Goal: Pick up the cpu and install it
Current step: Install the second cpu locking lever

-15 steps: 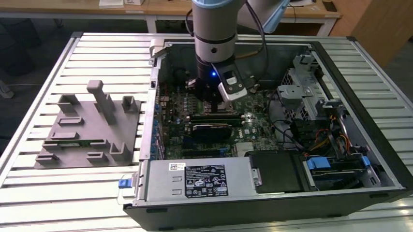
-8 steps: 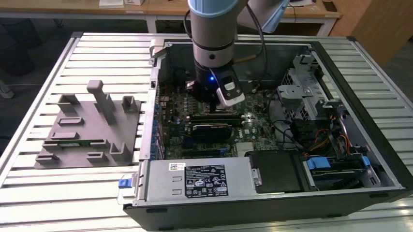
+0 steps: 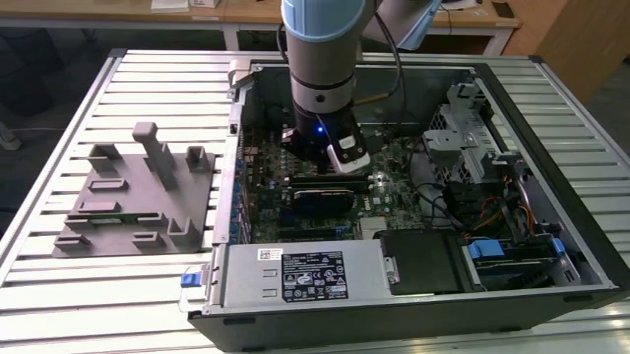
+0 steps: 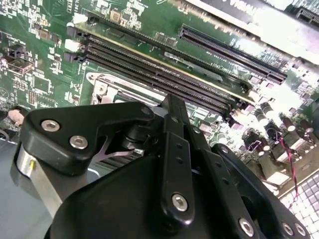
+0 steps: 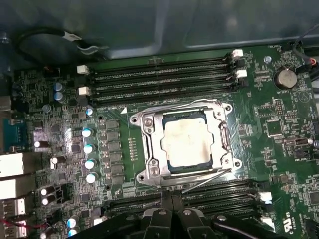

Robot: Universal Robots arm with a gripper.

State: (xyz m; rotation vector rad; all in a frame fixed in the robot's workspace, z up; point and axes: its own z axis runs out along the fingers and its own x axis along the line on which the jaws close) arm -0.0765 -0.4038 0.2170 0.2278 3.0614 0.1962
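The cpu point(image 5: 187, 143), a flat square chip with a pale silvery top, lies inside the metal-framed socket point(image 5: 149, 154) on the green motherboard in the first wrist view. The socket's retaining frame surrounds it and a thin lever wire runs along one side. My gripper point(image 5: 167, 200) hangs beside the socket over the memory slots, its fingers together and holding nothing. In the exterior view the gripper point(image 3: 317, 158) reaches down into the open computer case point(image 3: 551, 243). Its black linkage point(image 4: 172, 149) blocks most of the socket in the second wrist view.
A grey fixture tray point(image 3: 128, 195) lies on the slatted table at the exterior view's left. Inside the case are memory slots point(image 5: 159, 74), a graphics card point(image 3: 325, 193), a power supply point(image 3: 305, 273), a drive cage point(image 3: 462, 140) and loose cables point(image 3: 492, 214).
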